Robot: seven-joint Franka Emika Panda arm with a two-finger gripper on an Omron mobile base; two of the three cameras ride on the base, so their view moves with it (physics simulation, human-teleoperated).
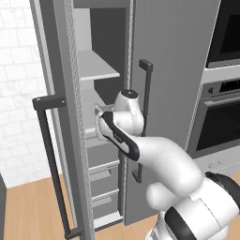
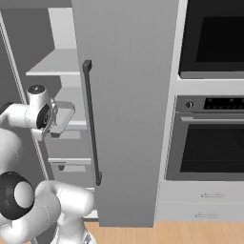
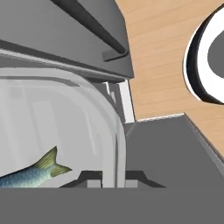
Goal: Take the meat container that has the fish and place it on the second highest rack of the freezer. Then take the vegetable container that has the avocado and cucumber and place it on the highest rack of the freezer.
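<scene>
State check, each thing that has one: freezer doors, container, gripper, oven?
freezer left door: swung open
freezer right door: closed
meat container: clear, fish inside, gripped at its rim
gripper: shut on the container rim, at the freezer opening
oven: door closed

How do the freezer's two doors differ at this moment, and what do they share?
The left freezer door stands swung open toward the camera, seen nearly edge-on; the right freezer door is shut, flat-faced beside the oven. The left door's handle juts forward, while the right door's handle lies against a closed front. Both are grey with long dark vertical bar handles.
</scene>
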